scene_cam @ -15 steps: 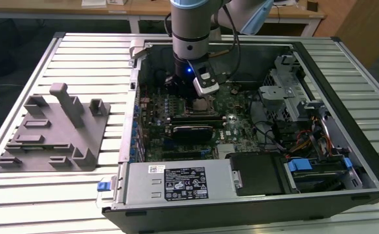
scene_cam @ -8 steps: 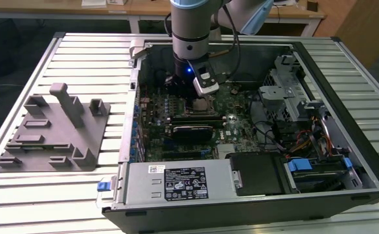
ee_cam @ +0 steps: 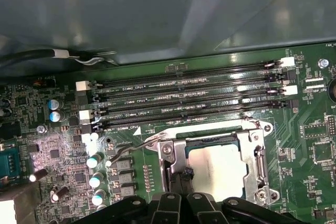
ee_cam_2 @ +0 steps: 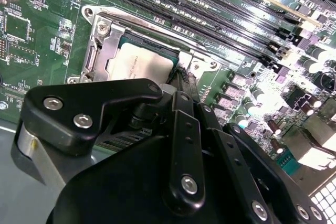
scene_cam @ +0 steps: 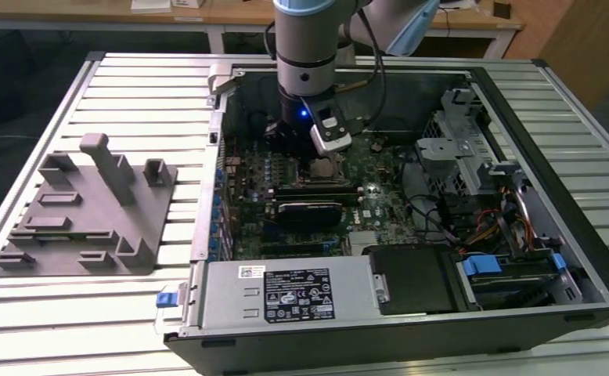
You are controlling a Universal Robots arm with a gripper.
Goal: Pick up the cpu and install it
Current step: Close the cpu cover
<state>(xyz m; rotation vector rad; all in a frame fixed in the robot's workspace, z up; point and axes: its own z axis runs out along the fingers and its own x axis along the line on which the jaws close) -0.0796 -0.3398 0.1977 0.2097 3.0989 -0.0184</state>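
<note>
The cpu [ee_cam: 218, 169], a flat square chip with a silvery-beige top, lies level inside the metal-framed motherboard socket [ee_cam: 257, 166]. The second wrist view shows the cpu [ee_cam_2: 139, 64] in its socket [ee_cam_2: 100, 45] too. My gripper [ee_cam: 181, 176] has its black fingers drawn together, shut, with the tips right at one edge of the chip and nothing visible between them. In the second wrist view the gripper [ee_cam_2: 182, 77] reaches that same edge. In the exterior view the gripper [scene_cam: 322, 159] hangs inside the open computer case, directly over the socket [scene_cam: 331, 170].
Black memory slots [ee_cam: 189, 103] run alongside the socket. A grey plastic fixture block [scene_cam: 85, 207] stands on the slatted table at the exterior view's left. Inside the case [scene_cam: 555, 102] are a power supply [scene_cam: 283, 294], a drive cage [scene_cam: 461, 149] and cables [scene_cam: 482, 227].
</note>
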